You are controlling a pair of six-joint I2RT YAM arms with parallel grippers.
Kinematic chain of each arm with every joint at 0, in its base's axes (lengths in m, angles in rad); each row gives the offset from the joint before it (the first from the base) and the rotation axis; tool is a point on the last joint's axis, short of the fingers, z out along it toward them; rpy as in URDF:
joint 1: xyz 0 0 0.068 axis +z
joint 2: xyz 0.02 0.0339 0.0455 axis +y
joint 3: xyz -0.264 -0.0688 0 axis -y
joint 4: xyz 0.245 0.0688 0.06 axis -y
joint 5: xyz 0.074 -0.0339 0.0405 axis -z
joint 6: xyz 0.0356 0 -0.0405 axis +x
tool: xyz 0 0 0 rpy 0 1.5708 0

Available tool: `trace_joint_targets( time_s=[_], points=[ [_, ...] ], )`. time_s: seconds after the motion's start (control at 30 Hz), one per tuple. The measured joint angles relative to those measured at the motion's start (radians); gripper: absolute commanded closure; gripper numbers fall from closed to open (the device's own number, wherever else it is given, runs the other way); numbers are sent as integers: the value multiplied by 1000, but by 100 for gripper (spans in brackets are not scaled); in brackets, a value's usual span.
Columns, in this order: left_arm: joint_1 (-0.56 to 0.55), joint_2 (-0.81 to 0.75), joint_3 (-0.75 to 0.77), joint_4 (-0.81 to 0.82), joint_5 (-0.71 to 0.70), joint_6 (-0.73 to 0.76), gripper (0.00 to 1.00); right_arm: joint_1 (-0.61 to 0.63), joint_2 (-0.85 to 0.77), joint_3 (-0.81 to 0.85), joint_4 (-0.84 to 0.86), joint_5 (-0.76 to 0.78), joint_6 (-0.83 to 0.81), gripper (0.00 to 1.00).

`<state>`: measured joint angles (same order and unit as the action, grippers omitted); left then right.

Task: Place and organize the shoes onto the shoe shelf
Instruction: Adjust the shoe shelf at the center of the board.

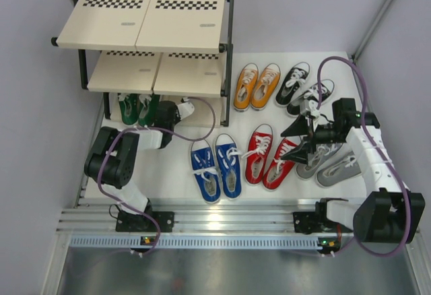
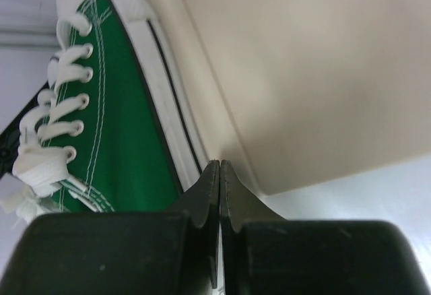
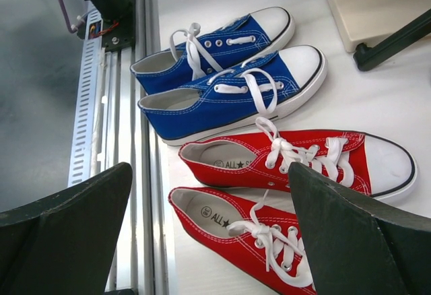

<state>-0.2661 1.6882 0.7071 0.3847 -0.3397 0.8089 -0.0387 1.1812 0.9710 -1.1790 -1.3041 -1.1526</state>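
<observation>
The shoe shelf stands at the back left. A green pair sits on its lowest level, partly hidden by the boards above. My left gripper is at the shelf's lower front, shut and empty; in the left wrist view it lies beside a green shoe and a beige board. My right gripper is open and empty, hovering over the red pair, which also shows between the jaws in the right wrist view. The blue pair lies left of the red.
An orange pair and a black pair lie at the back right. A grey pair lies under my right arm. A metal rail runs along the near edge. The shelf foot shows in the right wrist view.
</observation>
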Motion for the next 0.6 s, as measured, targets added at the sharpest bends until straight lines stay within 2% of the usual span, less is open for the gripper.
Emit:
trace_joint_targets(
  time_s=[0.17, 0.6],
  points=[
    [16, 4, 0, 5, -27, -11, 100, -1, 0, 0, -20, 0, -23, 1],
    [53, 1, 10, -8, -39, -60, 87, -2, 0, 2, -54, 0, -61, 1]
  ],
)
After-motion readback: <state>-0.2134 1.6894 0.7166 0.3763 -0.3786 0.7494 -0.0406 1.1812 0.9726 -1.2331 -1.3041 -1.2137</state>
